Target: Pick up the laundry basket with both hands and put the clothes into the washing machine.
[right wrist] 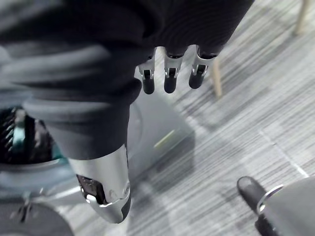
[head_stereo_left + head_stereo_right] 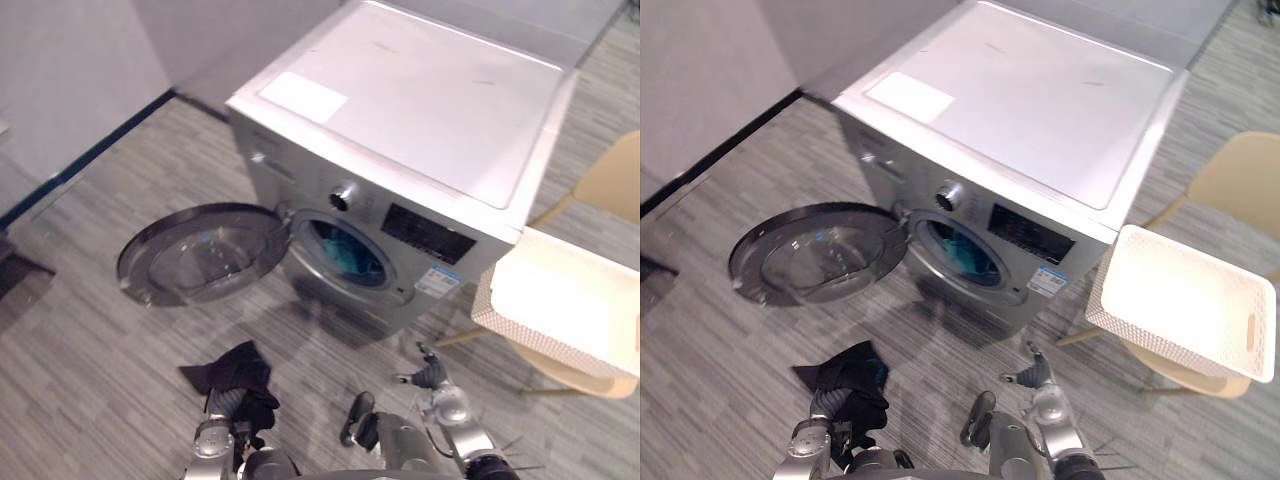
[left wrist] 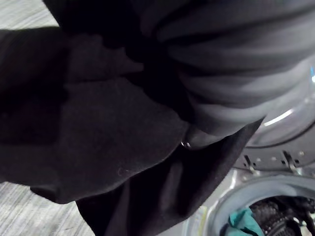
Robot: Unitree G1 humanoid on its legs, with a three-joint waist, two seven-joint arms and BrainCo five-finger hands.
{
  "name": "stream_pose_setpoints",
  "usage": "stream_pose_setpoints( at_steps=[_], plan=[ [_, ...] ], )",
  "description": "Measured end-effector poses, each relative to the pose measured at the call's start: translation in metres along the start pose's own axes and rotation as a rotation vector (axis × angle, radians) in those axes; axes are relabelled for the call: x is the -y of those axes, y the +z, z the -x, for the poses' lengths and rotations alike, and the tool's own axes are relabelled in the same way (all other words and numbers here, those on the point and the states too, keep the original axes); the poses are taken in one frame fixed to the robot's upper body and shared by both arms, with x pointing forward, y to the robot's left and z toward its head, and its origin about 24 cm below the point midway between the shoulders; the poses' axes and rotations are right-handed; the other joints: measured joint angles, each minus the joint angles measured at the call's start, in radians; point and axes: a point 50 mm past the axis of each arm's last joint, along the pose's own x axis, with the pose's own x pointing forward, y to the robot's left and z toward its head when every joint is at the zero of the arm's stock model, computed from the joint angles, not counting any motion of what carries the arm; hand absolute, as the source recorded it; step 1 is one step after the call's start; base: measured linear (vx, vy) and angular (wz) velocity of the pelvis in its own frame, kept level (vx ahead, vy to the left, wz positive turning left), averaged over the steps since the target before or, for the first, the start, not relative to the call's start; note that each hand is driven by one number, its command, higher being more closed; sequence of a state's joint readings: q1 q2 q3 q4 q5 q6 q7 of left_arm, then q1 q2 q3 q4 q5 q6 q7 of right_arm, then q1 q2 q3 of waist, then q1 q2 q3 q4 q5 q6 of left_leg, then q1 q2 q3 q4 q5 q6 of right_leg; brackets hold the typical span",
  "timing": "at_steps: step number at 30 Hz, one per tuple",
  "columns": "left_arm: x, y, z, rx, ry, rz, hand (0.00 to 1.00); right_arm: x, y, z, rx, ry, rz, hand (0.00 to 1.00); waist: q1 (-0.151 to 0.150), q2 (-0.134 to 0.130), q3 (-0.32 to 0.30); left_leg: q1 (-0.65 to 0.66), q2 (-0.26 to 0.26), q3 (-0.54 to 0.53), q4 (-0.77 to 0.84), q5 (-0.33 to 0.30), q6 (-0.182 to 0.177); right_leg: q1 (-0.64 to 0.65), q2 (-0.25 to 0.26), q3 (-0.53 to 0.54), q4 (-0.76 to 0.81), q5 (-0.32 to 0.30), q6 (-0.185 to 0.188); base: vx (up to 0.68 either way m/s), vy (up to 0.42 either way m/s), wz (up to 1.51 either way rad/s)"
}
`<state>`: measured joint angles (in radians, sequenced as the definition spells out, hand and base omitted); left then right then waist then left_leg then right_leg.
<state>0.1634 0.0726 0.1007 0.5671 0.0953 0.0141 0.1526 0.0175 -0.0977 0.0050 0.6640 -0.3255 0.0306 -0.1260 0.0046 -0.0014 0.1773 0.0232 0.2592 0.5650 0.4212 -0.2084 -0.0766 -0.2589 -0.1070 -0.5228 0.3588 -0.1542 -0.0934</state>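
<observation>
washing machine (image 2: 420, 110) door (image 2: 200, 255) open at 9 o'clock; drum (image 2: 322, 236) holds teal clothes (image 2: 350, 262). white basket (image 2: 1180, 300) at 3 o'clock looks empty. left hand (image 2: 228, 402) under black garment (image 2: 235, 368), fingers hidden, cannot tell. right hand (image 1: 170, 81) fingers straight, slightly apart, holding nothing.

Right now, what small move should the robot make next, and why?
Probably ease the left hand forward toward the washing machine's drum opening. The black garment bunched on that hand is outside the machine, the door stands open, and teal clothing lies in the drum. The right hand is open, empty.
</observation>
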Motion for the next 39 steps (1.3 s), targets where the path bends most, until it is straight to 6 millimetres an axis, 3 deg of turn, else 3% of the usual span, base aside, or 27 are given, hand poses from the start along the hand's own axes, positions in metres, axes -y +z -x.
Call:
stream_pose_setpoints(
  at_steps=[1, 2, 3, 5, 7, 9, 10, 11, 12, 16, 19, 22, 23, 28, 33, 34, 37, 39],
  plan=[
    [0.002, 0.003, -0.001, 0.009, -0.006, 0.001, 1.00, 0.001, -0.010, 0.004, -0.026, 0.003, 0.009, 0.00, 0.005, 0.011, 0.008, -0.035, 0.055, -0.047, 0.180, 0.020, -0.020, 0.043, 0.019, 0.012, 0.000, -0.020, 0.001, 0.22, -0.090, -0.49],
    [0.005, 0.004, -0.001, 0.015, -0.019, -0.008, 1.00, 0.001, -0.016, 0.007, -0.043, 0.003, 0.011, 0.00, 0.007, 0.019, 0.013, -0.095, 0.101, -0.126, 0.376, 0.106, 0.008, 0.088, 0.038, 0.037, -0.005, -0.041, -0.002, 0.20, -0.061, -0.61],
    [0.007, 0.004, 0.000, 0.016, -0.026, -0.011, 1.00, 0.000, -0.017, 0.007, -0.045, 0.004, 0.010, 0.00, 0.010, 0.019, 0.015, -0.134, 0.115, -0.163, 0.463, 0.120, 0.014, 0.106, 0.044, 0.057, -0.006, -0.050, -0.005, 0.22, -0.008, -0.78],
    [0.015, 0.007, 0.000, 0.030, -0.056, -0.028, 1.00, 0.000, -0.014, 0.006, -0.037, -0.003, 0.005, 0.00, 0.013, 0.017, 0.019, -0.247, 0.108, -0.264, 0.615, 0.040, 0.019, 0.136, 0.052, 0.121, -0.006, -0.079, -0.014, 0.18, 0.039, -0.86],
    [0.019, 0.014, -0.002, 0.050, -0.072, -0.035, 1.00, 0.001, -0.012, 0.004, -0.034, -0.007, -0.005, 0.00, 0.013, 0.008, 0.028, -0.315, 0.061, -0.308, 0.499, -0.011, 0.029, 0.149, 0.052, 0.185, -0.013, -0.083, 0.000, 0.19, 0.079, -0.88],
    [0.019, 0.014, -0.002, 0.053, -0.072, -0.034, 1.00, 0.001, -0.020, 0.002, -0.084, -0.014, -0.034, 0.00, 0.014, 0.005, 0.030, -0.319, 0.010, -0.356, 0.250, -0.012, 0.031, 0.155, 0.053, 0.236, -0.007, -0.079, 0.024, 0.22, 0.152, -0.76],
    [0.020, 0.015, -0.002, 0.054, -0.072, -0.033, 1.00, 0.002, -0.022, 0.002, -0.094, -0.016, -0.037, 0.00, 0.014, 0.006, 0.031, -0.313, -0.004, -0.373, 0.199, -0.009, 0.025, 0.155, 0.053, 0.243, -0.005, -0.079, 0.029, 0.21, 0.201, -0.77],
    [0.020, 0.015, -0.002, 0.057, -0.073, -0.030, 1.00, 0.004, -0.029, 0.002, -0.125, -0.022, -0.039, 0.00, 0.015, 0.013, 0.032, -0.273, -0.046, -0.432, 0.008, 0.032, -0.011, 0.149, 0.056, 0.279, 0.010, -0.085, 0.053, 0.21, 0.243, -0.88],
    [0.020, 0.012, -0.003, 0.045, -0.075, -0.037, 1.00, 0.003, -0.033, 0.001, -0.154, -0.022, -0.048, 0.00, 0.015, -0.002, 0.043, -0.236, -0.078, -0.451, -0.054, 0.097, -0.028, 0.143, 0.041, 0.326, 0.036, -0.102, 0.083, 0.24, 0.266, -0.86],
    [0.025, 0.022, -0.006, 0.084, -0.096, -0.078, 1.00, 0.008, -0.042, 0.005, -0.177, -0.048, -0.050, 0.00, 0.011, -0.002, 0.048, -0.223, -0.119, -0.403, -0.024, 0.060, 0.004, 0.141, -0.004, 0.366, 0.037, -0.104, 0.131, 0.14, 0.199, -0.35],
    [0.026, 0.045, -0.009, 0.165, -0.096, -0.080, 1.00, 0.013, -0.021, -0.004, -0.111, -0.070, -0.067, 0.00, 0.010, 0.009, 0.100, -0.269, -0.113, -0.352, 0.104, 0.008, 0.029, 0.045, -0.030, 0.421, 0.185, -0.117, 0.151, -0.03, 0.158, -0.63],
    [0.029, 0.092, -0.010, 0.331, -0.074, -0.056, 1.00, 0.025, 0.014, -0.012, 0.014, -0.126, -0.094, 0.00, 0.010, 0.013, 0.146, -0.413, -0.084, -0.309, 0.265, -0.063, 0.051, -0.148, -0.040, 0.462, 0.371, -0.139, 0.166, -0.16, 0.087, -0.50],
    [0.030, 0.110, -0.010, 0.394, -0.063, -0.038, 1.00, 0.029, 0.024, -0.012, 0.055, -0.152, -0.103, 0.00, 0.008, 0.013, 0.166, -0.452, -0.078, -0.304, 0.306, -0.117, 0.062, -0.196, -0.050, 0.471, 0.425, -0.173, 0.171, -0.13, 0.044, -0.16],
    [0.042, 0.198, 0.004, 0.673, -0.030, 0.061, 1.00, 0.037, 0.062, -0.014, 0.185, -0.205, -0.146, 0.00, 0.007, -0.013, 0.223, -0.653, -0.037, -0.279, 0.559, -0.225, 0.084, -0.420, -0.072, 0.513, 0.656, -0.274, 0.170, -0.19, 0.030, -0.18],
    [0.041, 0.299, 0.041, 0.992, 0.042, 0.183, 1.00, 0.043, 0.113, -0.011, 0.347, -0.255, -0.192, 0.00, -0.010, -0.022, 0.252, -0.896, 0.017, -0.302, 0.767, -0.256, 0.103, -0.661, -0.067, 0.527, 0.852, -0.302, 0.156, -0.15, -0.002, -0.03],
    [0.041, 0.302, 0.043, 1.002, 0.050, 0.188, 1.00, 0.044, 0.115, -0.010, 0.358, -0.258, -0.196, 0.00, -0.013, -0.023, 0.253, -0.910, 0.019, -0.304, 0.776, -0.257, 0.104, -0.676, -0.067, 0.527, 0.861, -0.303, 0.154, -0.14, -0.003, 0.05],
    [0.027, 0.340, 0.060, 1.127, 0.129, 0.212, 1.00, 0.048, 0.132, -0.006, 0.422, -0.291, -0.219, 0.00, -0.019, -0.028, 0.256, -1.046, 0.039, -0.317, 0.847, -0.258, 0.105, -0.812, -0.059, 0.529, 0.932, -0.304, 0.152, -0.10, -0.025, 0.00],
    [0.008, 0.376, 0.079, 1.229, 0.220, 0.222, 1.00, 0.049, 0.139, -0.004, 0.448, -0.296, -0.231, 0.00, -0.021, -0.029, 0.257, -1.135, 0.054, -0.329, 0.897, -0.257, 0.107, -0.900, -0.049, 0.536, 0.979, -0.303, 0.152, -0.12, -0.059, -0.06]
  ],
)
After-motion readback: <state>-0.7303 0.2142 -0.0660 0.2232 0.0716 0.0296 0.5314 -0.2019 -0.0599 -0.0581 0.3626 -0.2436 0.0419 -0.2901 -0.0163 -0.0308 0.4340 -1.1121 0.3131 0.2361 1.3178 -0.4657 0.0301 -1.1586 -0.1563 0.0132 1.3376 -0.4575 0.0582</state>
